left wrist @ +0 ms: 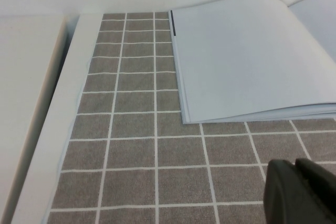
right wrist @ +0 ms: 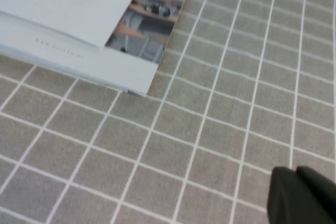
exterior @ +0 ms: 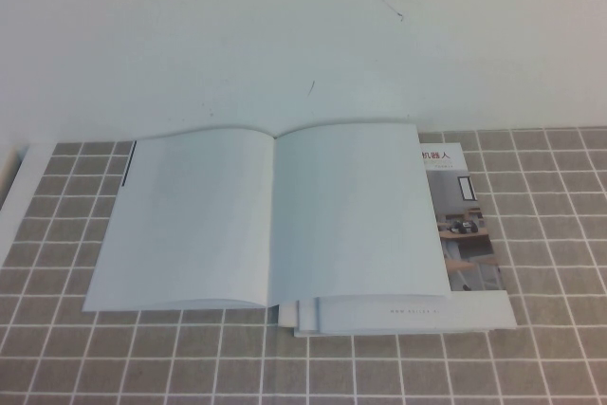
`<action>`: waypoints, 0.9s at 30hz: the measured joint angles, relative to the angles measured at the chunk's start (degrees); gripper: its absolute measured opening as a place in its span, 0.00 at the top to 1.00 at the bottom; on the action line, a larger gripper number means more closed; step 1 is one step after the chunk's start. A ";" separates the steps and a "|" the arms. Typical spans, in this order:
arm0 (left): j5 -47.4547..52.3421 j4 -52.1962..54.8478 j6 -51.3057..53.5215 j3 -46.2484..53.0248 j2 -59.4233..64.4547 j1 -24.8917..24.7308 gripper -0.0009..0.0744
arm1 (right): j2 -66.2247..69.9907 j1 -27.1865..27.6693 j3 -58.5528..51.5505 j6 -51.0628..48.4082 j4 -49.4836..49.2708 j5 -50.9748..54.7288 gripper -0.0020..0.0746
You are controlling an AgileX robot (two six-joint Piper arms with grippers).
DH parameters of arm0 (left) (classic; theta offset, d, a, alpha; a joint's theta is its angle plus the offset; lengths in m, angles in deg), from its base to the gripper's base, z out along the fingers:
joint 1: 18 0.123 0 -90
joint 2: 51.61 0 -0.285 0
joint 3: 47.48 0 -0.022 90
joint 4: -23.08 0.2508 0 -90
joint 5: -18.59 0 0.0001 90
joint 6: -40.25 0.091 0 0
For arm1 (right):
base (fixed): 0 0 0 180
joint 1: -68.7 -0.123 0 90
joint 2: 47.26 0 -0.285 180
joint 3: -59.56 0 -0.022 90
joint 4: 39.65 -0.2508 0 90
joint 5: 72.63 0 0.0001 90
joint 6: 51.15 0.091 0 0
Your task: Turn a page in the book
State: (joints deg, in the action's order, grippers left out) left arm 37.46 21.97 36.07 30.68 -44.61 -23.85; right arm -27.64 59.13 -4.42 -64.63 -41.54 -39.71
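The book lies open and flat on the tiled mat, both facing pages plain white. No photo-grid face shows, so I cannot tell which sheet is the page. The book's left half shows in the left wrist view, and its right front corner shows in the right wrist view. Neither gripper is in the high view. My left gripper is shut and empty, over the mat in front of the book's left corner. My right gripper is shut and empty, over the mat to the right of the book.
A second booklet with a red Chinese heading and a room photo lies under the book and sticks out at the right and front; it also shows in the right wrist view. A white table border runs along the mat's left edge. A white wall stands behind.
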 joint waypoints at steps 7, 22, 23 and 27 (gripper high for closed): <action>0.00 0.00 0.00 0.00 0.00 0.00 0.99 | -10.52 1.94 -0.22 -0.36 0.00 0.02 0.98; 0.00 0.15 0.01 0.00 0.00 0.00 0.99 | -12.56 6.76 -14.08 -0.71 -4.50 -11.73 0.98; 0.00 0.15 0.01 0.00 0.00 0.00 0.99 | -12.56 6.85 -14.08 -0.81 -4.50 -11.73 0.98; 0.00 0.15 0.01 0.00 0.00 0.00 0.99 | -12.56 8.05 -14.08 0.41 -4.50 -11.73 0.98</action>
State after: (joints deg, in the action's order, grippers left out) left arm 37.46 22.12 36.08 30.68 -44.61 -23.85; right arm -40.20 67.18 -18.51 -64.21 -46.04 -51.44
